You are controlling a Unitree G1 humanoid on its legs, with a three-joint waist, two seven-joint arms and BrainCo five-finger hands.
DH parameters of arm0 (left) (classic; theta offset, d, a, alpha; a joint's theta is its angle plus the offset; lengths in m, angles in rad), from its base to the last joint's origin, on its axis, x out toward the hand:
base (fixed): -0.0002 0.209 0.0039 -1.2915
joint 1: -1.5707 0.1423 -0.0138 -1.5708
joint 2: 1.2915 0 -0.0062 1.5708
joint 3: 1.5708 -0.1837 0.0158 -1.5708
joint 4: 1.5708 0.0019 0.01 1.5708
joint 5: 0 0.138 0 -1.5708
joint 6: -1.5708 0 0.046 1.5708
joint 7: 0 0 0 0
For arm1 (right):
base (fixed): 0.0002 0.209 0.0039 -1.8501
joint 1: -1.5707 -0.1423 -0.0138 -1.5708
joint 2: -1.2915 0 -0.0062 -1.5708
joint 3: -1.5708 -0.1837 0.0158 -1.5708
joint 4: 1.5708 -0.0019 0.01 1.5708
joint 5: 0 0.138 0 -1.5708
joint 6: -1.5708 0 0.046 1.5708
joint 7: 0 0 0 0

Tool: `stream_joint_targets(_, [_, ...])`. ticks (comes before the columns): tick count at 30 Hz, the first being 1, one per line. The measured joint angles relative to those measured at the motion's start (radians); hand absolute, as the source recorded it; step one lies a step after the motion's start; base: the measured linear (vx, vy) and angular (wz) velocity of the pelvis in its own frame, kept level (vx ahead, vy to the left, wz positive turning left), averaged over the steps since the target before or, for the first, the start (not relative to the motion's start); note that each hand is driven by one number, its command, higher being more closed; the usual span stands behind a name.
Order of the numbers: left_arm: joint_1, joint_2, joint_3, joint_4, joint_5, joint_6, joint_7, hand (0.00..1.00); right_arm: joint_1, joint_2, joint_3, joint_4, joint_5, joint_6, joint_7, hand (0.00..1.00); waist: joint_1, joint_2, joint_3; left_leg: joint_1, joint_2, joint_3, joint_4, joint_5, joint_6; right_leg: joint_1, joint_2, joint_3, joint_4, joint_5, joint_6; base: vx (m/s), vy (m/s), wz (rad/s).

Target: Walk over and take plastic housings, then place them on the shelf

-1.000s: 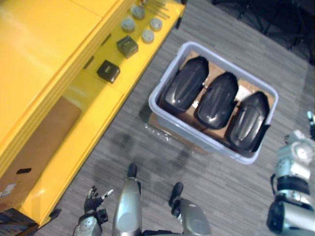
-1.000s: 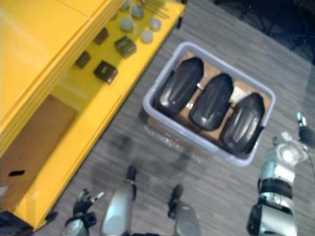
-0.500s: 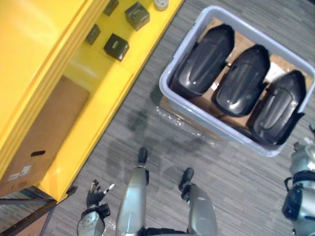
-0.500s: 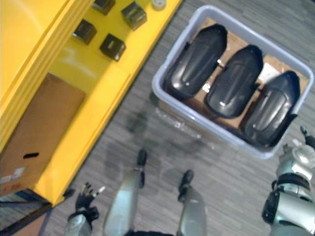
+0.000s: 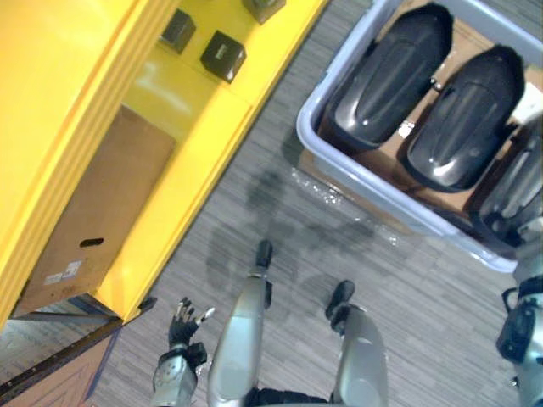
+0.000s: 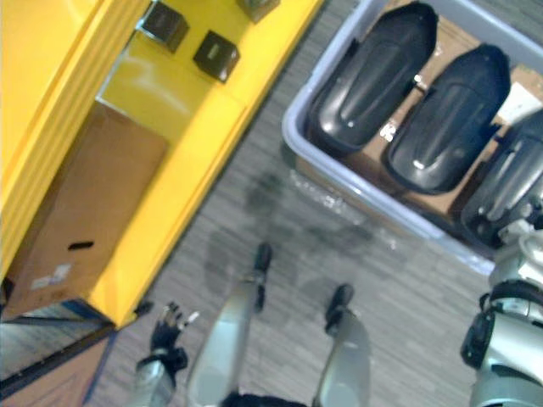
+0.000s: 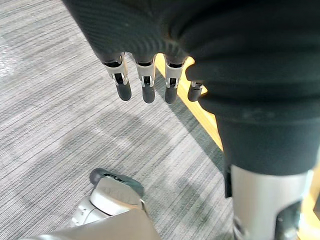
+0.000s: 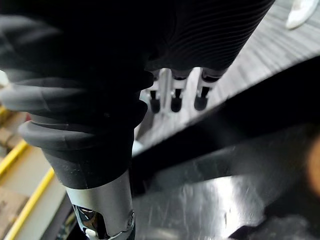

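Three black plastic housings lie side by side in a pale grey bin point(image 5: 365, 182) on the floor ahead to the right: the left one point(image 5: 390, 76), the middle one point(image 5: 467, 114) and the right one point(image 5: 519, 191), which is cut by the picture's edge. My left hand point(image 5: 182, 320) hangs low at my side near the yellow shelf's corner, fingers straight and holding nothing. In the right wrist view my right hand point(image 8: 175, 97) hangs with straight fingers just above a glossy black housing point(image 8: 210, 200), not touching it.
A yellow shelf unit point(image 5: 161, 93) runs along the left, with small dark boxes point(image 5: 222, 55) on its low level. A brown cardboard box point(image 5: 102, 212) sits under an upper level. Grey striped floor point(image 5: 280, 212) lies between shelf and bin.
The whole picture has shifted up and to the right: the camera has moved closer to the bin and the shelf. Only my left hand still hangs at my side, and the right arm now stands by the bin's near corner.
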Motion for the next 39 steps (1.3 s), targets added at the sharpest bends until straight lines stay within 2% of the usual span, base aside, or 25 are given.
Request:
stream_joint_targets(4, [-0.004,-0.002,0.0,-0.001,-0.029,-0.002,-0.006,0.0,-0.001,0.0,0.0,0.001,-0.011,0.048,0.004,0.0,0.006,0.002,0.001,-0.006,0.001,-0.001,0.005,0.001,-0.001,-0.007,-0.002,-0.001,0.013,-0.006,-0.002,0.0,0.0,0.0])
stream_joint_targets(5, [-0.005,-0.003,0.0,-0.002,-0.031,-0.002,-0.006,0.0,-0.001,0.0,0.0,0.001,-0.012,0.067,0.01,1.0,0.008,0.002,0.001,-0.007,0.001,-0.001,0.007,0.001,-0.001,-0.008,-0.002,-0.001,0.016,-0.009,-0.001,0.0,0.0,0.0])
stream_joint_targets(12, [-0.008,-0.009,0.0,-0.021,-0.032,-0.026,-0.006,0.0,-0.002,-0.028,0.004,0.011,-0.035,0.161,0.028,1.0,0.016,0.002,0.001,-0.029,0.0,-0.006,0.027,0.001,-0.001,-0.028,-0.009,-0.005,0.046,-0.021,-0.002,-0.01,-0.005,0.02])
stream_joint_targets(16, [-0.008,-0.017,-0.002,-0.044,-0.043,-0.037,-0.008,0.0,-0.008,-0.03,0.021,0.014,-0.103,0.224,0.02,1.0,0.018,0.004,0.0,-0.035,-0.001,-0.007,0.034,0.002,-0.002,-0.038,-0.012,-0.004,0.061,-0.024,-0.002,0.0,0.0,0.0])
stream_joint_targets(25, [-0.008,-0.03,-0.014,-0.048,-0.07,-0.037,-0.009,0.0,-0.04,-0.042,0.038,0.04,-0.274,0.324,-0.002,1.0,0.018,0.007,-0.002,-0.019,-0.005,-0.004,-0.002,0.025,-0.006,-0.037,-0.017,-0.008,0.062,-0.024,-0.002,0.01,-0.014,0.02])
stream_joint_targets(31, [-0.008,-0.031,-0.035,-0.049,-0.071,-0.038,-0.023,0.0,-0.042,-0.052,0.043,0.046,-0.352,0.348,0.0,1.0,0.019,0.027,-0.014,-0.015,-0.005,-0.004,-0.004,0.027,-0.006,-0.033,-0.017,-0.012,0.062,-0.024,-0.002,0.0,0.0,0.0])
stream_joint_targets(39, [-0.006,-0.027,-0.034,-0.085,-0.071,-0.037,-0.026,0.0,-0.004,-0.05,0.043,0.077,-0.384,0.35,0.004,1.0,0.019,0.029,-0.031,0.027,-0.006,-0.015,-0.017,0.031,-0.006,0.025,-0.015,-0.03,0.045,-0.024,-0.002,0.0,-0.003,0.05])
